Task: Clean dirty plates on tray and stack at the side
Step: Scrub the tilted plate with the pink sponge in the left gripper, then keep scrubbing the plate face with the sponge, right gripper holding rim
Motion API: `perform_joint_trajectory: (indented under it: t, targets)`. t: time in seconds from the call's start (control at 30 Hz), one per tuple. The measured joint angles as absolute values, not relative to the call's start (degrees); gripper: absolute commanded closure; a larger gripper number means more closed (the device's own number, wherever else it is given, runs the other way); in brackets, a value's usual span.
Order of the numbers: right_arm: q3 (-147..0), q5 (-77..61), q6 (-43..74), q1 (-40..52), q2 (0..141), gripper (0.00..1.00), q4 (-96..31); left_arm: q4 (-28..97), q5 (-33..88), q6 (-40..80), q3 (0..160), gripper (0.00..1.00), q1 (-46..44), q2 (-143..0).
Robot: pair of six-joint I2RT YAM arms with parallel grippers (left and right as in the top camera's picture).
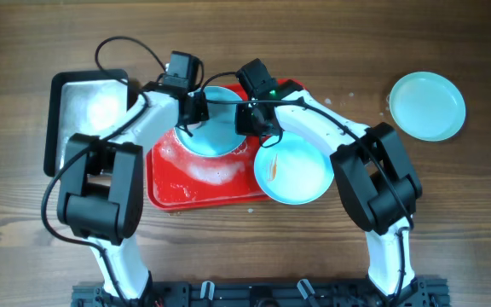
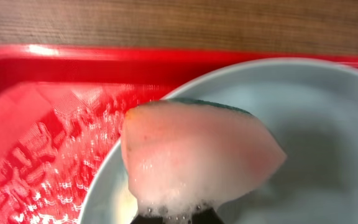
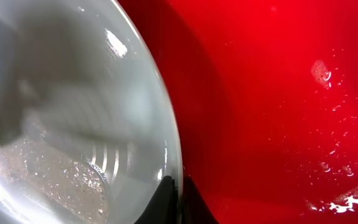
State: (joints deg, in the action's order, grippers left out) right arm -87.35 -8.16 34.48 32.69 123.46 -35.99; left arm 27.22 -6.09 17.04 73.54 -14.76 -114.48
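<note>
Overhead: tray (image 1: 173, 183) at mid-desk (image 1: 24, 256), wet with suds. Back plate (image 1: 218, 136) lies in the tray, its left and right edges partly hidden under the grippers. Smeared plate (image 1: 292, 170) sits at the tray's right edge, overhanging it, with an orange streak inside. Third plate (image 1: 427, 105) lies alone on the desk, far right. Silver pan (image 1: 92, 107) is left of the tray, partly covered by the left arm.

Left tool (image 2: 174, 218): closed on a sudsy sponge (image 2: 197, 149) over the back plate; fingers almost wholly cut off by the frame's edge.

Right tool (image 3: 178, 202): only dark tips visible, either side of the back plate's rim, pinching it. The plate's interior is blurred.
</note>
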Motion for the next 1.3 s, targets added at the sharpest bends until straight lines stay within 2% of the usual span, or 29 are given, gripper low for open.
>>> perform_joint_trajectory:
  t: [0.13, 0.3, 0.67, 0.87, 1.1, 1.3]
  targets:
    - [-87.4, -8.3, 34.5, 32.7, 123.5, 0.96, -36.0, 26.3, -11.0, 17.0, 73.5, 0.96, -16.7, -114.9]
    - [-87.4, -9.2, 34.4, 33.0, 123.5, 0.96, -36.3, 33.6, -9.5, 15.5, 74.8, 0.96, -16.0, -114.8]
    - [-87.4, -10.0, 32.4, 33.2, 123.5, 0.96, -37.4, 52.0, 14.2, 11.8, 75.4, 0.96, -11.2, -114.3]
    - [-87.3, -9.8, 32.0, 33.2, 123.5, 0.96, -37.2, 50.5, 17.9, 11.0, 74.3, 0.96, -10.4, -114.5]
    - [-87.3, -10.3, 33.6, 33.3, 123.6, 0.96, -35.7, 40.4, 4.0, 18.1, 74.4, 0.96, -11.8, -113.8]
    - [-87.3, -11.6, 33.9, 33.8, 123.6, 0.96, -35.2, 37.2, -14.7, 19.2, 74.4, 0.96, -13.8, -114.0]
